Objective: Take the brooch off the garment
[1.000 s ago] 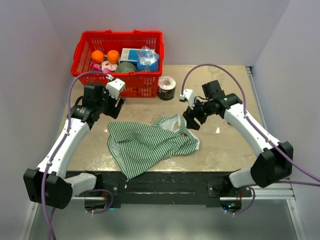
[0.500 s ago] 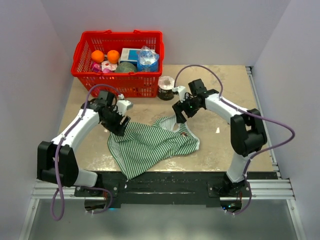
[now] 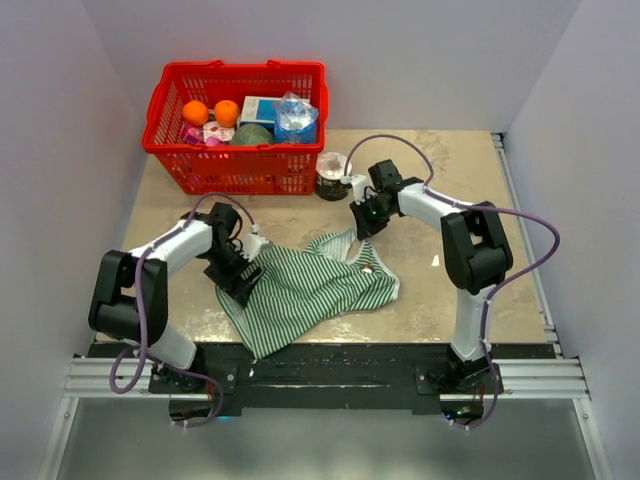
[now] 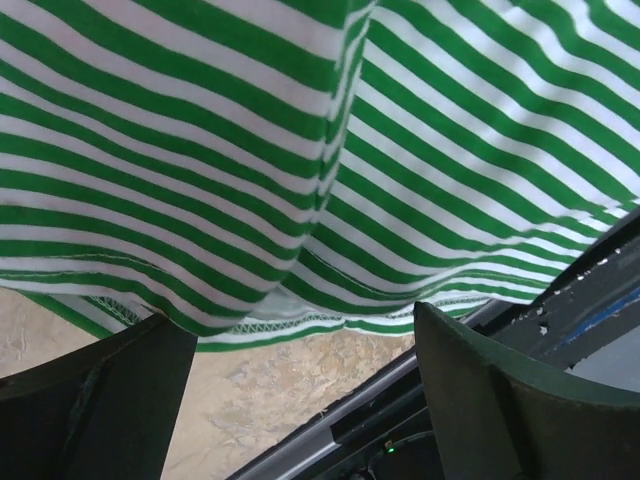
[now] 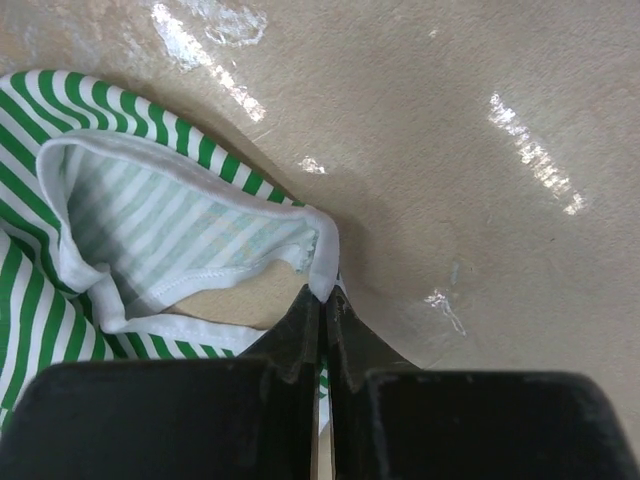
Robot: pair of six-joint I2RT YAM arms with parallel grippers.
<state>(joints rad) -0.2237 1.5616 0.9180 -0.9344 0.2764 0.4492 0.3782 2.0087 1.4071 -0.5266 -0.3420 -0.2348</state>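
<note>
Striped garment (image 3: 305,290), red basket (image 3: 240,166) behind

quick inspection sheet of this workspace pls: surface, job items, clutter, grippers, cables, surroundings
surface: beige table, glossy, with glare spots.
garment: crumpled near the front edge, between the two arms.
brooch: too small to make out.
clutter: filled red basket at the back left; white roll beside it.
left gripper: fingers open over the garment's hem.
right gripper: fingers shut on the garment's white neck edge.
cables: purple, looping off both arms.
surroundings: pale walls on three sides.
</note>
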